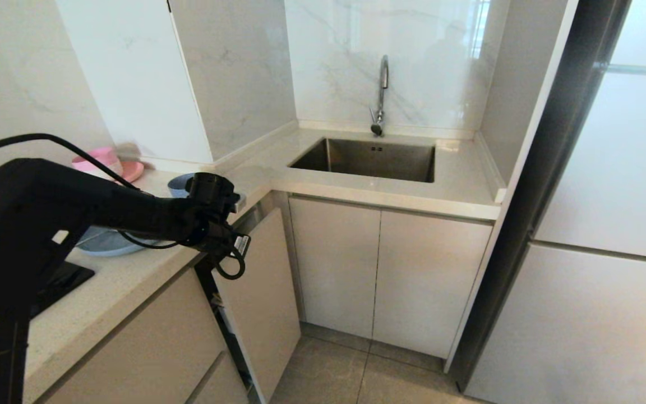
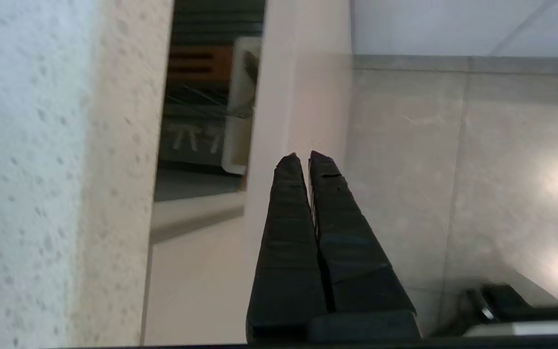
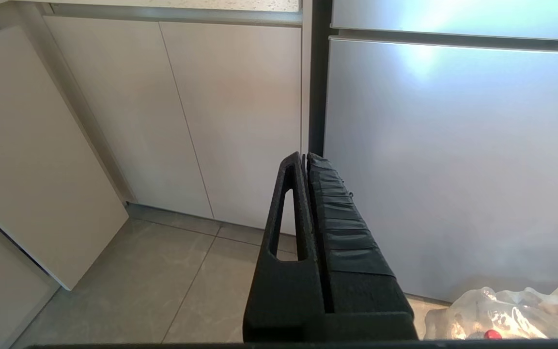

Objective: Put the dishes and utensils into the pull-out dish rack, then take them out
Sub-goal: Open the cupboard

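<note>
Rack [image 2: 201, 97] barely pulled out, plate [image 1: 107, 242] and bowl [image 1: 180, 184] unloaded at nine o'clock, left gripper [image 2: 304, 156] closed empty at the front panel [image 2: 298, 97].

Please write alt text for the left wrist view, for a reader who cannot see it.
The left gripper, shut and empty, points at the top edge of the beige front panel of the partly opened pull-out dish rack. A speckled countertop edge borders the gap.

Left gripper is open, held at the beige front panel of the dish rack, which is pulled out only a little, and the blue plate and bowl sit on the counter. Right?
Not quite: the left gripper is shut, its fingers pressed together, as the left wrist view shows. The rest stands: it is at the beige front panel of the barely pulled-out dish rack, and the blue plate and bowl sit on the counter.
</note>
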Tool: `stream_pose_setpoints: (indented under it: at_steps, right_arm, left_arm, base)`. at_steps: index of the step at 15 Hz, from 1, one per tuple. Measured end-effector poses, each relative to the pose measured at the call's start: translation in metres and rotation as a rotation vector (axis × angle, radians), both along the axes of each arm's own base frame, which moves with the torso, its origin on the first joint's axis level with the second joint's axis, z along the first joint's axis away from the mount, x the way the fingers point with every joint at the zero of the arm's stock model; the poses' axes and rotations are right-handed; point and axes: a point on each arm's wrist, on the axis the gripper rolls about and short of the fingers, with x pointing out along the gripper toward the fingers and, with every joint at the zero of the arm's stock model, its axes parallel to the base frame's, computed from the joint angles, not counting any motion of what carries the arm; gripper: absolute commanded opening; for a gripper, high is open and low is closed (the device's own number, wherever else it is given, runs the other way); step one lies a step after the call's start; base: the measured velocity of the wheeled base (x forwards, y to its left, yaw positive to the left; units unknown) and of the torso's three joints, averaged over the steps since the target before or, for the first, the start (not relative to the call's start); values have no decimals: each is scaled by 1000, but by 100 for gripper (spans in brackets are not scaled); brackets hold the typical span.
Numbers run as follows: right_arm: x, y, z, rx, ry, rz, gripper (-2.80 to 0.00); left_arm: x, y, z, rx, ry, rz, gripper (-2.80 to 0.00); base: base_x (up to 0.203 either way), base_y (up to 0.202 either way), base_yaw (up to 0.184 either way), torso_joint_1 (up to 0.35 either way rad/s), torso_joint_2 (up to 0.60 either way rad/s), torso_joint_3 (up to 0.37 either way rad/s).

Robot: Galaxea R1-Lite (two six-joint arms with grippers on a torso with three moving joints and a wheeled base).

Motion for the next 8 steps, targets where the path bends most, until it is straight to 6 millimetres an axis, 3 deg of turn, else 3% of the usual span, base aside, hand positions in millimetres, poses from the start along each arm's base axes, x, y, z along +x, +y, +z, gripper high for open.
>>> stream_pose_setpoints:
  at_steps: [5, 6, 8]
  right_arm:
    - [0, 0, 0, 0, 0, 0, -280]
    - [0, 0, 0, 0, 0, 0, -280]
    - [0, 0, 0, 0, 0, 0, -280]
  left_arm:
    - [2, 1, -7, 19, 12, 6, -280]
    - [1, 1, -8, 22, 15, 4, 0]
    - [2, 1, -8, 22, 15, 5, 0]
  base:
    - [0, 0, 0, 0, 0, 0]
    - [0, 0, 0, 0, 0, 0]
    - [0, 0, 0, 0, 0, 0]
